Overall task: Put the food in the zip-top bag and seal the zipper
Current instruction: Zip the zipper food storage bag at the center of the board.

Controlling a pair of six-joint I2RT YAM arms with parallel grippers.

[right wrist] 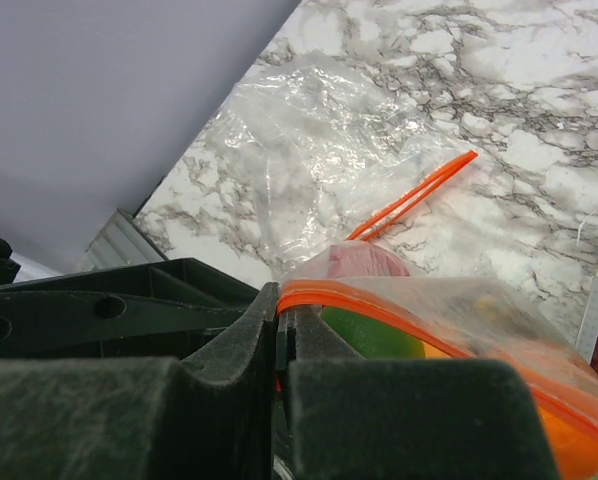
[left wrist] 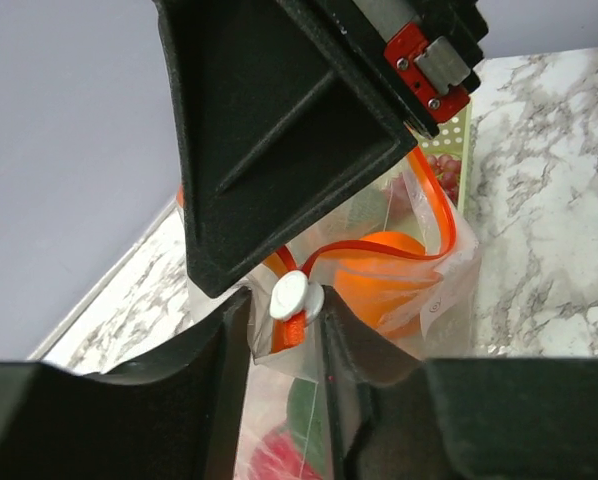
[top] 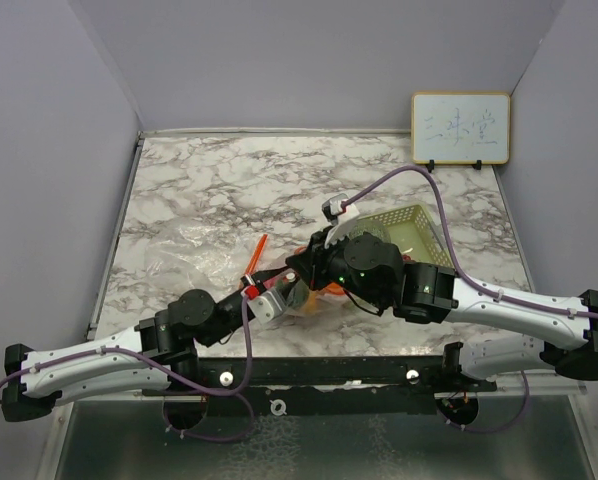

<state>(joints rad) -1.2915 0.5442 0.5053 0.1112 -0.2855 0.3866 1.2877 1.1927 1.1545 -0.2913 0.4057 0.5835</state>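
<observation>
A clear zip-top bag (top: pixel 314 292) with an orange zipper stands between my two grippers near the table's front. It holds toy fruits: an orange (left wrist: pixel 384 275), a green fruit (right wrist: pixel 374 335) and a red fruit (right wrist: pixel 364 262). My left gripper (left wrist: pixel 284 310) is closing on the bag's end, right at the white slider (left wrist: pixel 297 296); it shows in the top view (top: pixel 267 300) too. My right gripper (right wrist: pixel 282 305) is shut on the orange zipper strip (right wrist: pixel 419 310) and hangs just above the left one (top: pixel 304 268). The fruits show through the bag.
A pale green mesh basket (top: pixel 404 228) sits right behind the right gripper. A second, empty clear bag (top: pixel 199 250) with an orange zipper (right wrist: pixel 414 195) lies flat to the left. A small whiteboard (top: pixel 460 128) leans on the back wall.
</observation>
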